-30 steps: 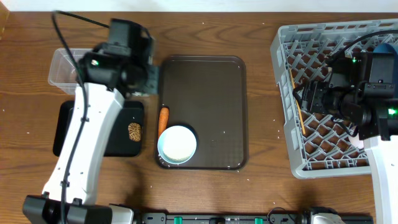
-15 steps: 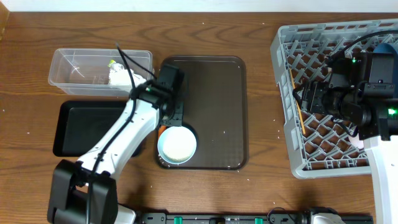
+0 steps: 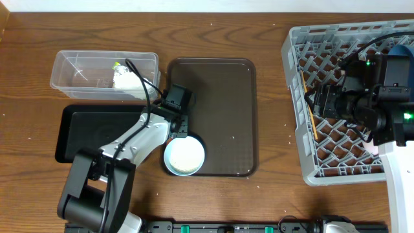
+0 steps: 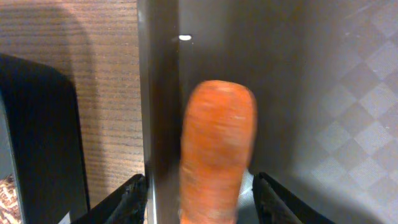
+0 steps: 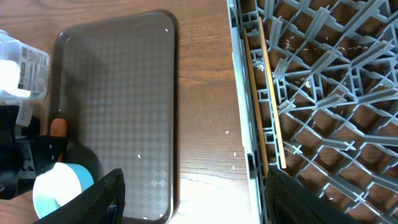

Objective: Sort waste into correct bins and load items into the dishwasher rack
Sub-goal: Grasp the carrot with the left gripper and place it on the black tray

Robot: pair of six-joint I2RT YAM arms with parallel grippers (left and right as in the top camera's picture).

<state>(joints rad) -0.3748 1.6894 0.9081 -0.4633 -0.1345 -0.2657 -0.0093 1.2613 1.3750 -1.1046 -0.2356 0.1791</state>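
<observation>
Down at the left rim of the dark-brown serving tray (image 3: pixel 220 97), the left gripper (image 4: pixel 202 182) stands spread. The orange carrot piece (image 4: pixel 217 146) lies on the tray floor between its fingers; whether either pad touches it I cannot tell. Beyond the finger on the rim side, past a strip of table, sits the shallow black tray (image 4: pixel 37 137) with a brown food lump (image 4: pixel 7 193) in it. A bowl (image 3: pixel 184 155) rests on the serving tray just beside this gripper. The right gripper (image 5: pixel 196 186) is spread wide with nothing between its fingers, hanging over the left wall of the grey dishwasher rack (image 3: pixel 294 116). The wooden chopsticks (image 5: pixel 264 99) lie inside against that wall, just ahead of one finger.
</observation>
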